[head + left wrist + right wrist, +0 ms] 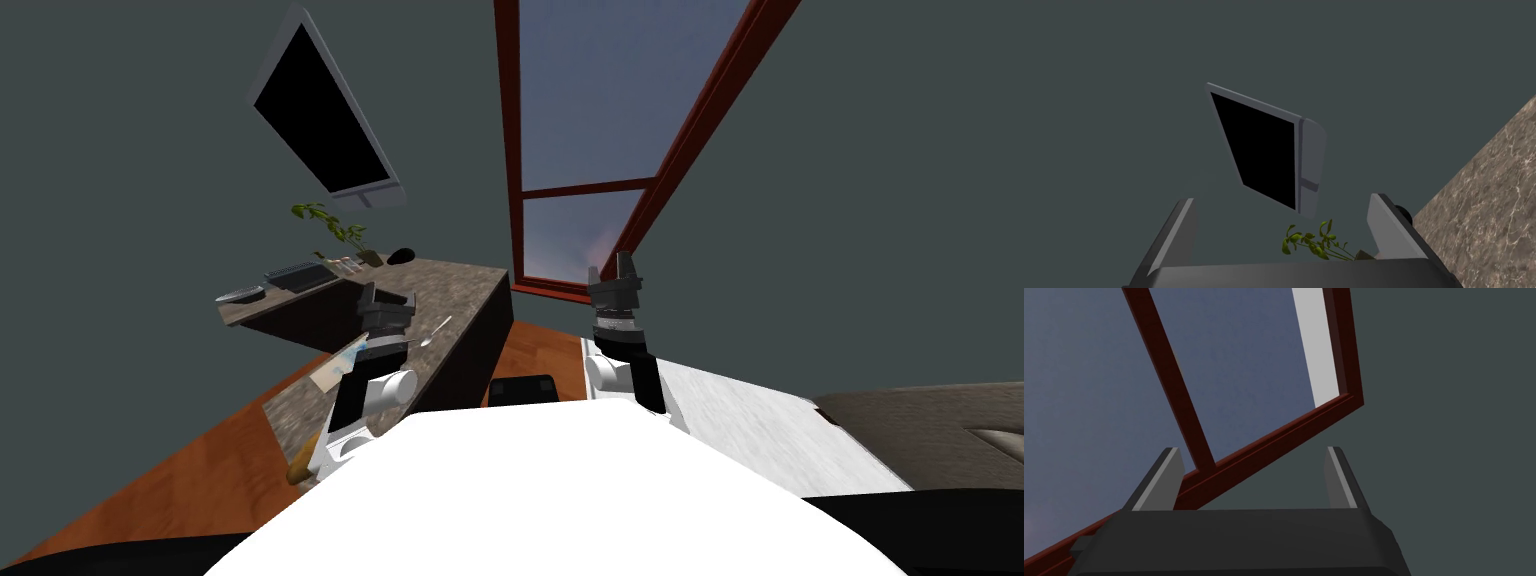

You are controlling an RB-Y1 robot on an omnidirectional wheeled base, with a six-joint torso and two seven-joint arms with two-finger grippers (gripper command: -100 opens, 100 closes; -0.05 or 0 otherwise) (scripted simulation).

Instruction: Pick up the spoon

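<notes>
A small silver spoon [436, 331] lies on the brown marbled desk top [470, 285], near its front right edge. My left gripper [388, 298] hovers over the desk just left of the spoon and a little apart from it. In the left wrist view the left gripper [1284, 225] stands open with nothing between its fingers, aimed past the desk top [1489, 200] toward the wall. My right gripper [625, 264] is raised to the right of the desk, in front of the window. Its wrist view shows the right gripper [1249, 480] open and holding nothing.
At the desk's far end are a black keyboard [300, 275], a dark mouse [401, 256], a grey dish [241, 294] and a green plant [335, 228]. A monitor [325, 110] hangs above. A pale sheet with a blue print lies by my left forearm. A white table [760, 420] stands right.
</notes>
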